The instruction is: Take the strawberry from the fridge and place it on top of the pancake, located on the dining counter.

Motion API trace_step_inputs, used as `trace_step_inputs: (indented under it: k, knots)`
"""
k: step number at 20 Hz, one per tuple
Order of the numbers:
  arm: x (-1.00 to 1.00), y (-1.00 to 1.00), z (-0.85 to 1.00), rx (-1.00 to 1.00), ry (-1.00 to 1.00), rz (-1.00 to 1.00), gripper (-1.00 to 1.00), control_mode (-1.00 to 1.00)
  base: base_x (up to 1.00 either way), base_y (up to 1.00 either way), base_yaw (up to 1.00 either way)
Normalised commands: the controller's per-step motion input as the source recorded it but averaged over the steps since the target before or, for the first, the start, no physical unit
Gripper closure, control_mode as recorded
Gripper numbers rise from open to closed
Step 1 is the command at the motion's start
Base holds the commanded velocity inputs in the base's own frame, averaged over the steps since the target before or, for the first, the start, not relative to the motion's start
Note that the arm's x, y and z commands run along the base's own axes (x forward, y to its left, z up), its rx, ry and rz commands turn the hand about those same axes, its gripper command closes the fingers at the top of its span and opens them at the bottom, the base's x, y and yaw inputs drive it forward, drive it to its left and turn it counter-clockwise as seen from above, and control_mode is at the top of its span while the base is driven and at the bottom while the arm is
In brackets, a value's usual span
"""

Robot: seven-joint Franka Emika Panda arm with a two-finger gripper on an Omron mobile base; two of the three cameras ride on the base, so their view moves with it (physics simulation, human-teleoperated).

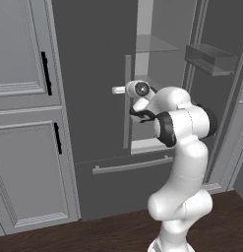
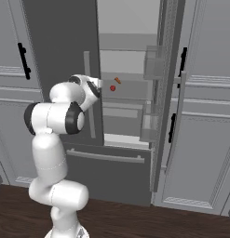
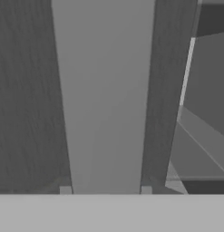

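The dark-grey fridge [image 1: 93, 74] has its left door closed and its right door [image 2: 159, 102] swung open. On a shelf inside lies the tiny red strawberry [image 2: 112, 88], just below an elongated orange-red item [image 2: 117, 80]. My gripper [image 1: 124, 90] is at the left door's long bar handle [image 1: 127, 118], about mid-height. In the hand view the handle [image 3: 104, 99] runs straight up between the two fingertips [image 3: 65, 190], and the gripper [image 3: 105, 190] is shut on it. The pancake and the dining counter are out of view.
Paneled light-grey cabinets [image 1: 24, 123] stand left of the fridge, and more [image 2: 205, 116] to its right. The open door carries shelf bins [image 1: 211, 59]. A bottom drawer [image 1: 128, 170] with a bar handle sits below. The floor [image 2: 135, 218] is dark wood.
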Motion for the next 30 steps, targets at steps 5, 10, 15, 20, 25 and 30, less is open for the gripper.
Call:
trace_step_inputs:
  k: [5, 10, 15, 20, 25, 30]
  knots:
    - [-0.34, 0.08, 0.00, 0.01, 0.12, -0.10, 1.00, -1.00, 0.00, 0.00, 0.00]
    - [-0.70, 0.12, -0.02, 0.00, 0.13, -0.21, 1.00, -1.00, 0.00, 0.00, 0.00]
    - [-0.68, 0.20, 0.00, 0.00, 0.18, -0.27, 1.00, -1.00, 0.00, 0.00, 0.00]
    - [-0.77, 0.19, -0.06, 0.00, 0.14, -0.26, 1.00, -1.00, 0.00, 0.00, 0.00]
    - [-0.86, 0.19, -0.22, 0.00, 0.09, -0.22, 1.00, -1.00, 0.00, 0.00, 0.00]
    - [-0.65, 0.17, -0.39, -0.02, 0.02, -0.13, 1.00, -1.00, 0.00, 0.00, 0.00]
